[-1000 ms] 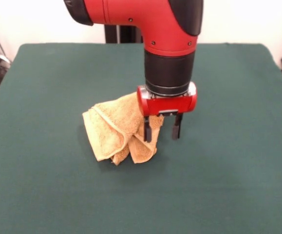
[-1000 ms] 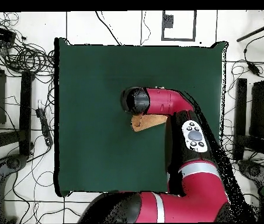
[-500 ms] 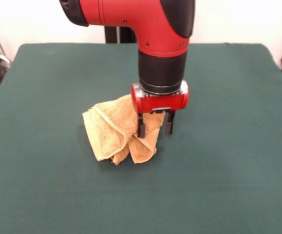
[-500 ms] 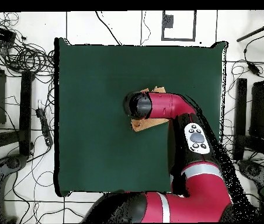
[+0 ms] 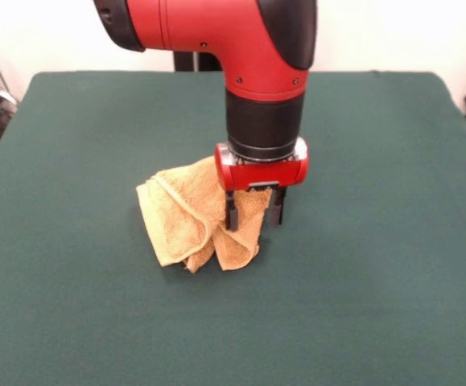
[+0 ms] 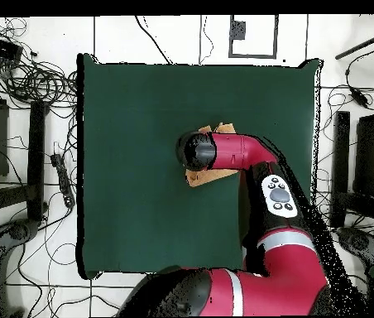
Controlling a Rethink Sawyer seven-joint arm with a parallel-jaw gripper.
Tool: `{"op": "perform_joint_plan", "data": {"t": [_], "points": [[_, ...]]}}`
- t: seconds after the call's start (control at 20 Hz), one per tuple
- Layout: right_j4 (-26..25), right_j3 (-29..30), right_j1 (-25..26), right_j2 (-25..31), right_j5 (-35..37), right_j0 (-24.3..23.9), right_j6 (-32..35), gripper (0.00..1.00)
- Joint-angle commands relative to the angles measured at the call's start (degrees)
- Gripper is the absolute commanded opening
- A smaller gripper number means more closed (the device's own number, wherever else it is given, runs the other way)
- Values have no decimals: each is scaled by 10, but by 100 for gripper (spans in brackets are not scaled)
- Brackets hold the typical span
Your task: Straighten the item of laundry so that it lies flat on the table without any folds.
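The golden-orange towel (image 5: pixel 186 219) lies crumpled and folded on itself near the middle of the dark green table (image 5: pixel 377 265). My gripper (image 5: pixel 255 212) points straight down over the towel's right part, open, with its two black fingers (image 5: pixel 231 214) on either side of a bunched bit of cloth. The fingertips are low, close to the table. In the overhead view the arm covers most of the towel (image 6: pixel 198 177); only small orange bits show beside the wrist, and the gripper itself is hidden there.
Wide green table (image 6: pixel 132 124) surface surrounds the towel on all sides. Cables and stands (image 6: pixel 33 83) lie on the floor off the table's edges in the overhead view. The robot's pedestal (image 5: pixel 194 58) stands at the far edge.
The gripper has moved left in the front view and a little lower, coming over the towel's right part. It has stayed open. The towel has not visibly moved.
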Motion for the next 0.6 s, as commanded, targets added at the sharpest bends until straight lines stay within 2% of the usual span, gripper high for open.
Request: {"op": "perform_joint_plan", "data": {"t": [0.05,0.6], "points": [[-35,7,66,36,-32,9,10,100],[-37,-29,95,20,-40,24,21,100]]}}
